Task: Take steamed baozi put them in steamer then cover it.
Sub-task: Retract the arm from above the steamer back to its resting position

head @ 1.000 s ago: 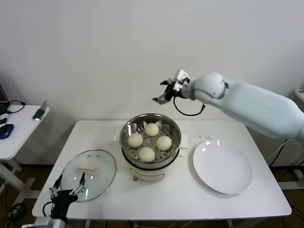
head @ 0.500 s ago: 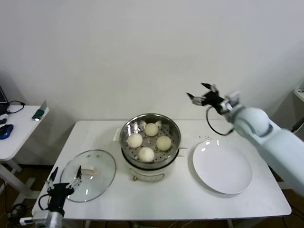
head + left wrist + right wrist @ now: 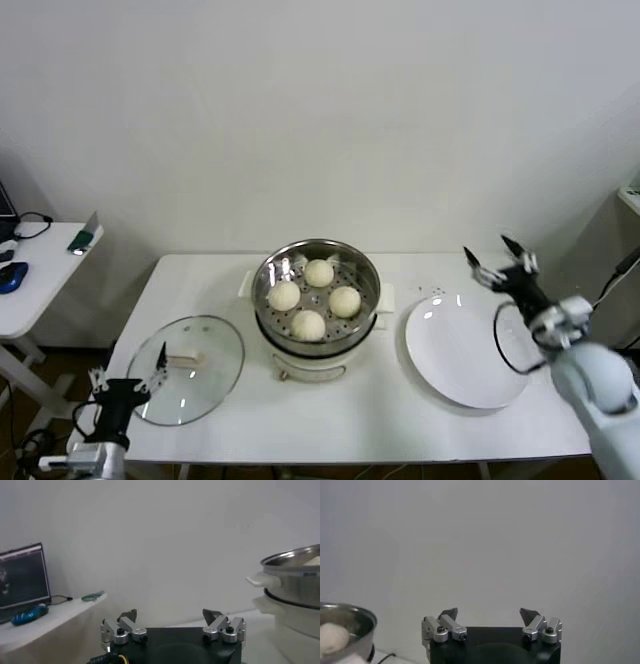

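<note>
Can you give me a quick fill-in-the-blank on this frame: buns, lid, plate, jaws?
1. The steamer holds ____ baozi.
2. The glass cover lies flat on the table, on the robot's ____ of the steamer.
3. The white plate has ____ on it.
4. The right gripper, beyond the plate's far edge, has its jaws ____, as does the left gripper at the cover's near rim.

Missing words: four; left; nothing; open
</note>
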### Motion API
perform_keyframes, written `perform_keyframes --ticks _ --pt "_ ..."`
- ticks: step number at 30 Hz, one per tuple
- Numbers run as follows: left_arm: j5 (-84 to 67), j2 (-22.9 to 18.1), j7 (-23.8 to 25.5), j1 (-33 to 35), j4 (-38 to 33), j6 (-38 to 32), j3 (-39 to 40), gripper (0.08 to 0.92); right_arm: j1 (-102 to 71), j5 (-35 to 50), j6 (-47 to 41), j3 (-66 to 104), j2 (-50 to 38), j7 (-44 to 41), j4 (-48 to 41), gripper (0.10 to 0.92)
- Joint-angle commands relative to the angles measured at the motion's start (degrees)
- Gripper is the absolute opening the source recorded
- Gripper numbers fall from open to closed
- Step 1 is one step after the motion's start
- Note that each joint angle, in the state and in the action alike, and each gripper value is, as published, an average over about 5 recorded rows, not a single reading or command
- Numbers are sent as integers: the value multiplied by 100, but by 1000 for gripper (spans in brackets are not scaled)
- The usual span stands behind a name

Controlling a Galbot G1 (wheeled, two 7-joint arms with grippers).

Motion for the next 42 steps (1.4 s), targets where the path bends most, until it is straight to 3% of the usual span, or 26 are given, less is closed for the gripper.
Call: perform_keyframes --ticks 1,4,7,12,19,25,42 --pt "1874 594 -654 156 71 -917 -176 823 -1901 -855 967 926 1220 -181 316 823" --pt "2989 977 -989 289 145 -1354 -274 823 -2047 -950 980 912 1469 -139 322 823" --pt "4159 1113 -1430 360 293 -1602 -261 823 -2143 -970 990 844 1683 -100 305 823" --pt "5717 1030 -1816 460 638 -1209 6 823 -2149 -1053 1001 704 1856 -44 271 823" --pt "6983 691 -1755 23 1407 -475 142 823 -2134 -1322 996 459 2063 -35 275 823" --pt "7261 492 -1720 -244 1595 -91 133 823 -2153 -1405 1022 356 2206 -23 239 823" --pt "7609 140 -1632 -1005 1942 264 386 823 -2264 -1437 1061 434 2248 -24 199 823"
